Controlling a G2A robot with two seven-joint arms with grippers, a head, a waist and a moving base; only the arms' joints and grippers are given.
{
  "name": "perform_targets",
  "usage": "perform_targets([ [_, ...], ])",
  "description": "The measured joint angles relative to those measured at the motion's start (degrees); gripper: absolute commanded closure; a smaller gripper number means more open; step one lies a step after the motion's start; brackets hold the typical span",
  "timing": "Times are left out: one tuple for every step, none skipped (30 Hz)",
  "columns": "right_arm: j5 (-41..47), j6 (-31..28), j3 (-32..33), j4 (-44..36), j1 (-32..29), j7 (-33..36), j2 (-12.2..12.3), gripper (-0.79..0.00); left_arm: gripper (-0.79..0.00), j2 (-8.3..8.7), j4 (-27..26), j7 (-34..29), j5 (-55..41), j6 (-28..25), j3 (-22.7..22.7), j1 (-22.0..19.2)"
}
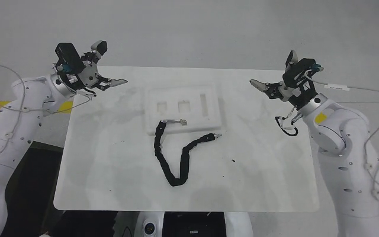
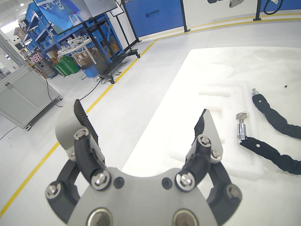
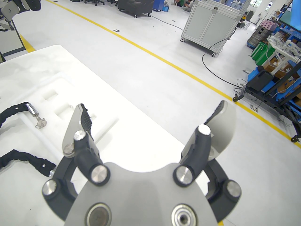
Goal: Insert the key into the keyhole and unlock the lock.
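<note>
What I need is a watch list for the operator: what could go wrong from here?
1. The key sits small and flat at the lock cylinder's end on the foam tray; broad fingers may nudge it instead of pinching it.
2. The cylinder is joined to a loose chain, unclamped, so twisting the key may just roll it.
3. Left gripper and right gripper stand open at the table's corners; neither steadies anything.

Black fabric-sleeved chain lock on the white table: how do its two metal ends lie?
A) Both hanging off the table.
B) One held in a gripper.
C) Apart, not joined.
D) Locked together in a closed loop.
C: on the chain lock, the chrome cylinder end and the pin end lie apart, with a clear gap between them.
</note>
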Motion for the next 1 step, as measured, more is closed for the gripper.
perform_targets([
  [0.0,0.0,0.0,0.0,0.0,0.0,0.0,-0.785,-0.784,0.0,0.0,0.0,0.0,0.0,0.0,0.0],
])
